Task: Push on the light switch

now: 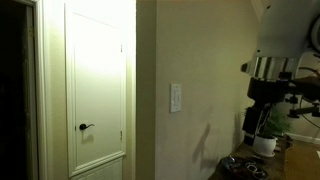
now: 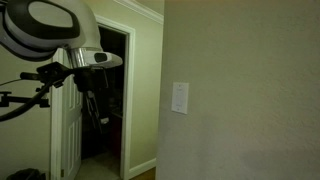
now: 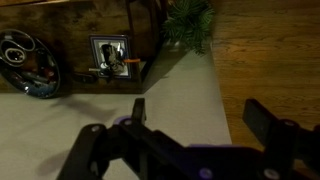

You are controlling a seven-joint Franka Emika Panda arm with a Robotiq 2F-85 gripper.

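The light switch (image 1: 176,97) is a small white upright plate on the beige wall; it shows in both exterior views (image 2: 180,98). My gripper (image 1: 267,120) hangs to the right of the switch in an exterior view, well away from the wall and apart from the plate. In an exterior view the arm (image 2: 60,40) is at the left, far from the switch. In the wrist view the gripper (image 3: 195,112) is open and empty, its two dark fingers spread over a pale surface. The switch is out of the wrist view.
A white door (image 1: 96,90) with a dark lever handle (image 1: 85,127) stands left of the switch. A potted plant (image 1: 266,140) and a dark bowl (image 1: 240,168) sit on a wooden surface below the gripper. A small square tray of odds and ends shows in the wrist view.
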